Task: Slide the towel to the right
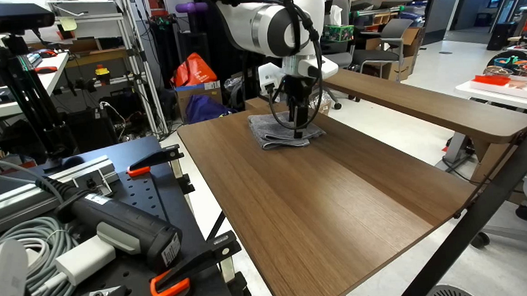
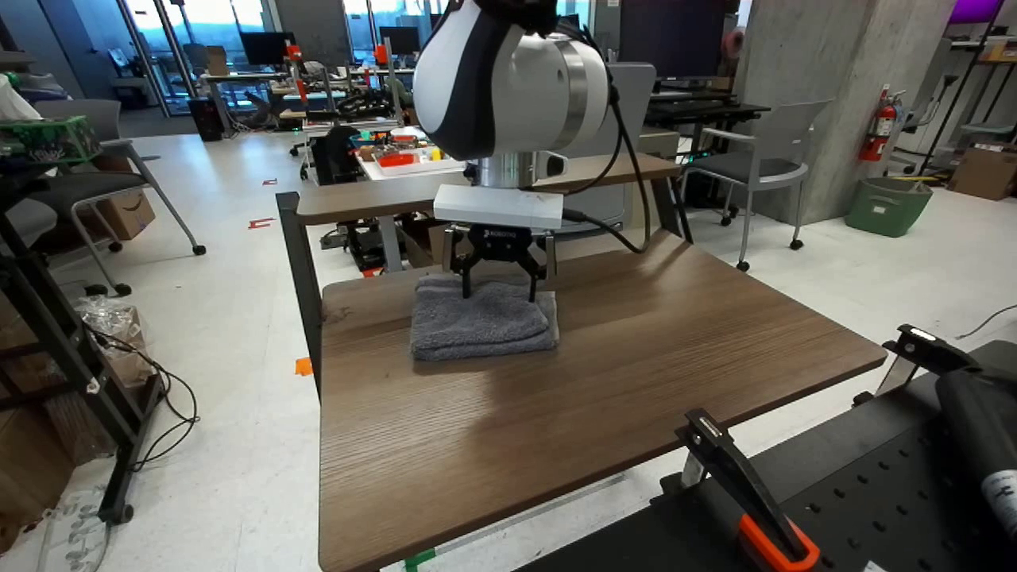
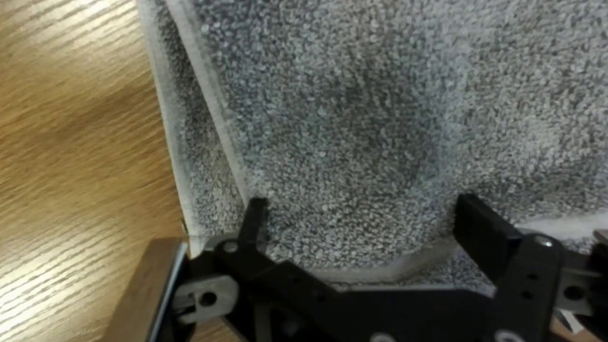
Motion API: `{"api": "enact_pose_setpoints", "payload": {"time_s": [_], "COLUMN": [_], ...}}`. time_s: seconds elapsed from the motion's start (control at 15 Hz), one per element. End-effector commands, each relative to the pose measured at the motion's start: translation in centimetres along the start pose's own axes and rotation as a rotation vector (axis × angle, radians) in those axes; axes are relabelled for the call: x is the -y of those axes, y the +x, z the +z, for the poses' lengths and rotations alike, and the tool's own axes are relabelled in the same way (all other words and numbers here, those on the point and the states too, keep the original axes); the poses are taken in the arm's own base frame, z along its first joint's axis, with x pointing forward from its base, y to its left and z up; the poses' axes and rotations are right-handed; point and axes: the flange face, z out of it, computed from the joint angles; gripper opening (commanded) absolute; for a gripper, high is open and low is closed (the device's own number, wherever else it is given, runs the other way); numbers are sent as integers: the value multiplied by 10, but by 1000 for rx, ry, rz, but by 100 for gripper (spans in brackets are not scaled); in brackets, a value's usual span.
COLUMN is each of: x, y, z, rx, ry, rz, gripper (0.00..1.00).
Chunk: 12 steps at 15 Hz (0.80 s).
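A folded grey towel lies flat on the brown wooden table, towards its far end in an exterior view [image 1: 264, 128] and left of the table's middle in an exterior view [image 2: 481, 330]. It fills most of the wrist view [image 3: 342, 118]. My gripper points straight down over the towel, as both exterior views show [image 1: 300, 129] [image 2: 499, 299]. In the wrist view the gripper [image 3: 363, 199] has its two black fingers wide apart, with towel beneath and between them and nothing pinched. The fingertips are at the towel's top surface; I cannot tell how hard they press.
The table top [image 1: 321, 195] extends around the towel, and it also shows in an exterior view [image 2: 636, 381]. A raised wooden shelf [image 1: 425, 99] runs along one side. A black cart with orange-tipped clamps [image 1: 171, 288] stands beside the table, carrying cables and tools.
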Motion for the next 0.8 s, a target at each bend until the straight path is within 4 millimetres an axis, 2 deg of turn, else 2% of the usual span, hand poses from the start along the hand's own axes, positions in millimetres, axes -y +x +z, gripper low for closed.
{"api": "enact_pose_setpoints", "payload": {"time_s": [0.0, 0.33, 0.73], "x": [-1, -25, -74], "y": [6, 13, 30], "z": [5, 9, 16], "rx": [34, 67, 117], "ry": [-14, -46, -50], "rz": [18, 56, 149], "gripper": [100, 100, 100]}}
